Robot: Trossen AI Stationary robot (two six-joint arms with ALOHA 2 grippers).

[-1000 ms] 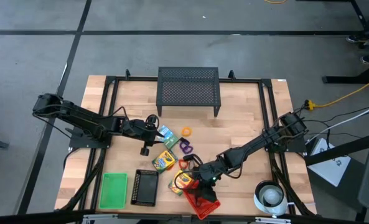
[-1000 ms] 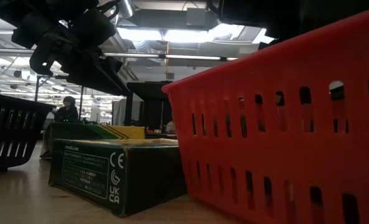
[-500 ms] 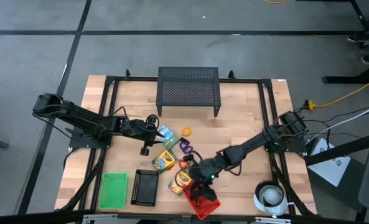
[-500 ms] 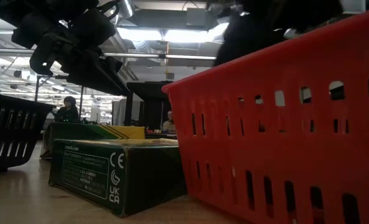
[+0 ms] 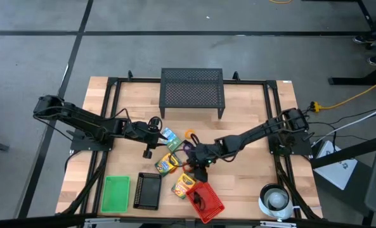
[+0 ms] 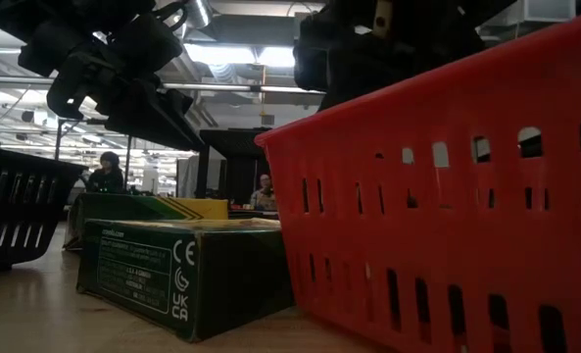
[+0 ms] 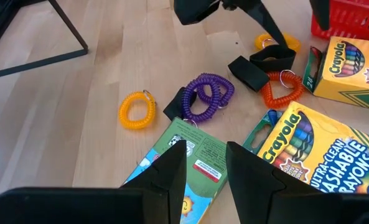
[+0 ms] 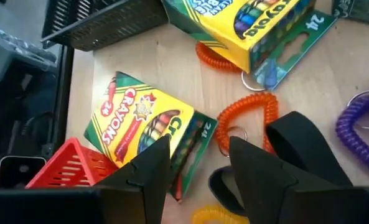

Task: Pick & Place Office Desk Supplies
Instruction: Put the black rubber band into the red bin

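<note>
At the middle of the bench [image 5: 251, 107], the supplies are lying in one loose cluster. Three boxes [image 5: 167, 164] are showing from above, one of them touching the red basket [image 5: 208, 202]. Four rings are showing past the left gripper [image 7: 206, 152]: two yellow [image 7: 137, 111], one purple [image 7: 203, 96] and one orange [image 7: 282, 93]. Two small black clips [image 7: 246, 73] are sitting among the rings, one touching the purple ring.

The left gripper is hovering with its fingers spread and nothing between them, over a green box at the cluster's left edge. The right gripper [image 8: 200, 149] is hanging over the cluster's middle, above the orange ring and a yellow box, fingers likewise spread and pinching nothing.

One green tray [image 5: 116, 193] and one black tray [image 5: 148, 190] are sitting side by side near the front edge, left of the red basket, which is lying askew close to that edge. One mesh stand [image 5: 192, 92] is occupying the back edge, and one white roll [image 5: 276, 198] is resting at the front right corner. Bare wood is lying open right of the cluster, and between the stand and the rings.
</note>
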